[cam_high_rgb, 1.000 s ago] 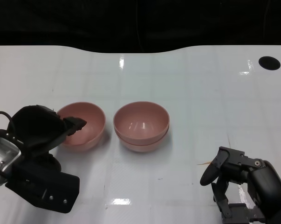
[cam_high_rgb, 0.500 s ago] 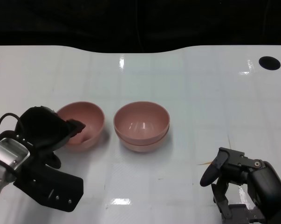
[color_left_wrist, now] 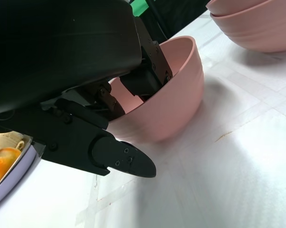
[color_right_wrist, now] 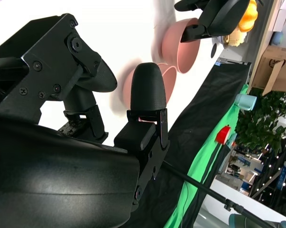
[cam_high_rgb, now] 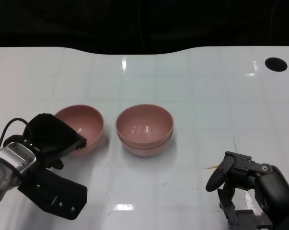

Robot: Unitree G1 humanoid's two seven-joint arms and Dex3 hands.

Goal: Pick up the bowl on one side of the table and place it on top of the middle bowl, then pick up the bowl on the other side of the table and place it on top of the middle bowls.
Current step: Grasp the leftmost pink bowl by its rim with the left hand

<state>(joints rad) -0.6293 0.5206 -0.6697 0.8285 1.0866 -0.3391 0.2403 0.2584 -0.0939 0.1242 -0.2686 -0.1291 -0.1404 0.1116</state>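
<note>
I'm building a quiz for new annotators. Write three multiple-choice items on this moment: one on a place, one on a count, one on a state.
1. Where does the single bowl sit relative to the stacked bowls?
A. On the robot's left of them
B. On the robot's right of them
C. On top of them

2. How many pink bowls are visible in total?
A. One
B. Three
C. Five

3. What is the left hand doing?
A. Resting flat on the table, away from all bowls
B. Closing on the single bowl's rim, one finger inside it
C. Holding the stacked bowls

Answers:
1. A: the head view shows it beside the stack, toward the left arm.
2. B: two rims show in the nested stack, plus the single bowl.
3. B: the left wrist view shows one finger inside the bowl and one outside.
</note>
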